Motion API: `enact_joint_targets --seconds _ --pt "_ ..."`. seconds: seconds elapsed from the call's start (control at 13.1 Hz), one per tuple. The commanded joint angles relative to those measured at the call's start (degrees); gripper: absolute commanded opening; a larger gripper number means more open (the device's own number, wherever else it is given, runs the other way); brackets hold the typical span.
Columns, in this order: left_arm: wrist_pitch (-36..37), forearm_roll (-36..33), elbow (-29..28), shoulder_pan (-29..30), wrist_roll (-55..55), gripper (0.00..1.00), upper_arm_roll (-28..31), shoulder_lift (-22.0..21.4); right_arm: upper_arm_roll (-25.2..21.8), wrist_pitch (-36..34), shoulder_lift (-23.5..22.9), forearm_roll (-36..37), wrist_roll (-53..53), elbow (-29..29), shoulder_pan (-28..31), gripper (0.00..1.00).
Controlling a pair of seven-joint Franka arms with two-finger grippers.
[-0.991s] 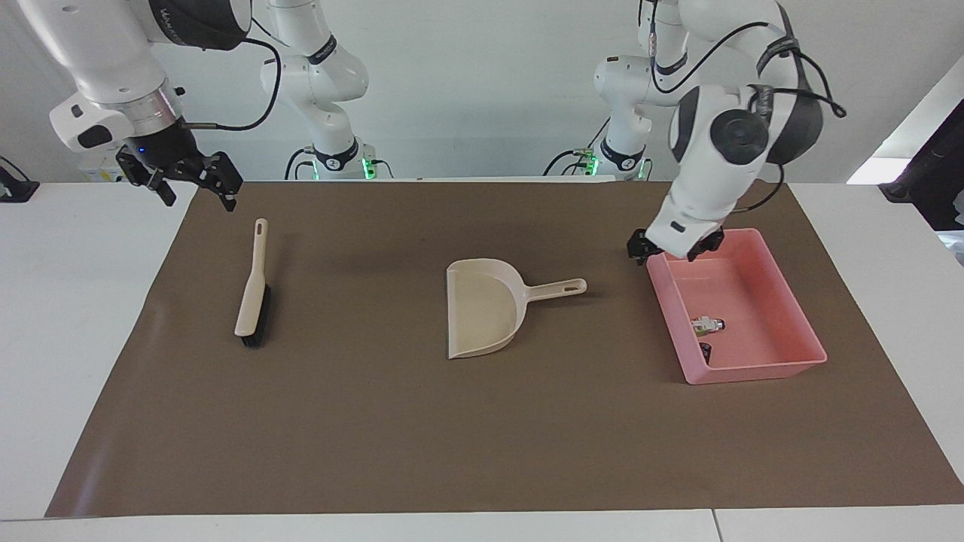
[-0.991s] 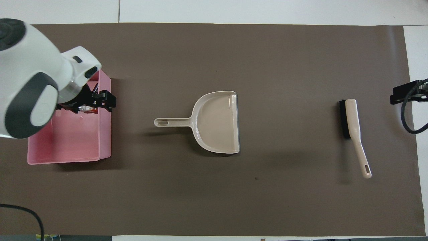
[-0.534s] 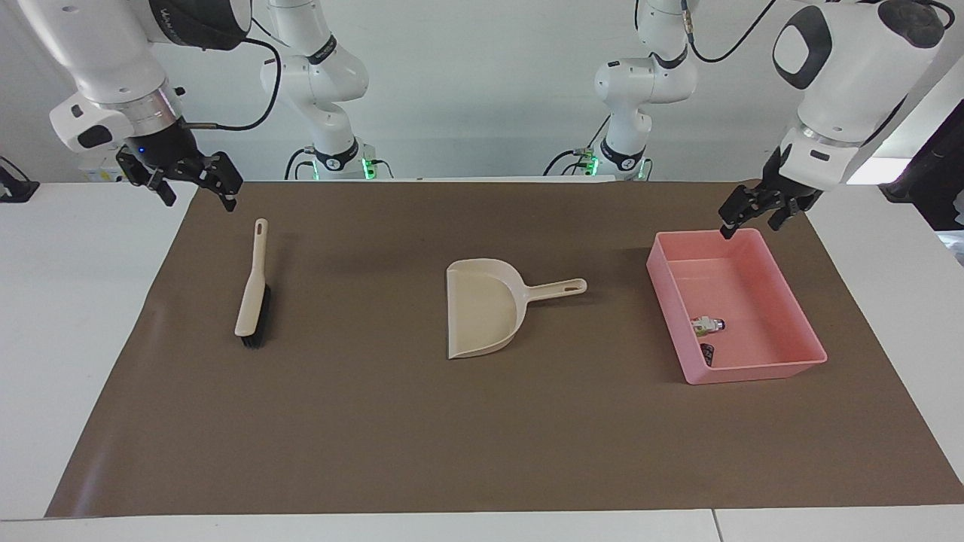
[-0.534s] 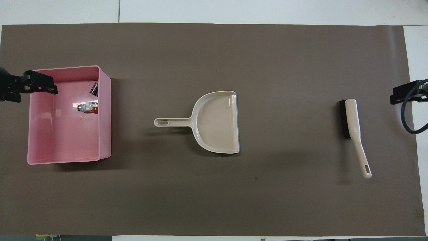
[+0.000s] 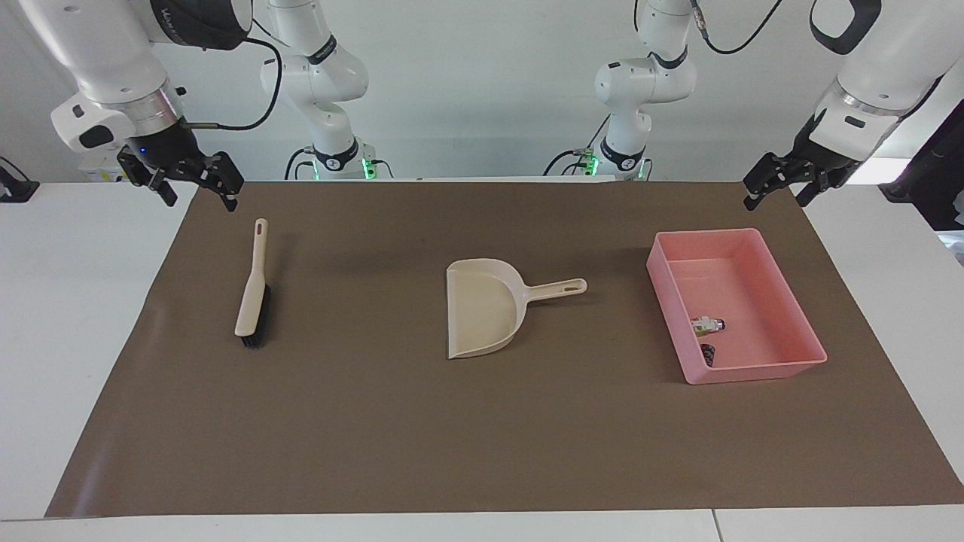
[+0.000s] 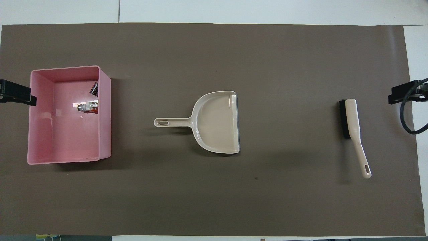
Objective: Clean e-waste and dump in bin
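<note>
Facing view, read across from its left edge: the right hand [image 5: 193,184] hangs open and empty above the corner of the brown mat [image 5: 392,421] at the right arm's end of the bench, exactly where it was a second ago, waiting; just below it the brush [image 5: 252,290] lies flat on the mat, handle toward the robots, unmoved; the beige dustpan [image 5: 486,305] sits empty at the middle of the mat, its handle toward the left arm's end, also unmoved; then comes the pink bin [image 5: 783,301], and in it the e-waste, the white-grey scrap with the green patch [image 5: 706,324] and the dark scrap [image 5: 706,351] tucked against the wall on the dustpan's side, the dark one farther from the robots; last, the left hand [image 5: 779,184], open and carrying nothing, is what has changed; a second ago it hovered low at the bin's corner nearest the robots, and now it has swung up and away to hang over the mat's edge, clear of the bin. I judge that both scraps are already dumped, the tools are set down, and the retreat of the left arm marks the job as finished or all but finished, with nothing left on the mat to sweep.
</note>
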State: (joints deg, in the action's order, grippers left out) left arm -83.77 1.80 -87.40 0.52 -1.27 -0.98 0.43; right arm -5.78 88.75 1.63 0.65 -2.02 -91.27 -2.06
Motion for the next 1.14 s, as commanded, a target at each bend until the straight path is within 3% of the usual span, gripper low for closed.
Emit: enact_joint_targets --seconds 0.0,1.07 --pt "1.68 0.4 -2.07 0.8 -1.89 1.0 -0.51 -1.66 -0.28 0.9 0.83 -3.37 1.57 -0.75 0.74 1.0" --pt "-5.78 -2.06 -3.65 0.44 0.56 1.0 -0.69 -1.58 0.25 0.9 0.83 -0.3 1.66 -1.01 -0.23 1.0"
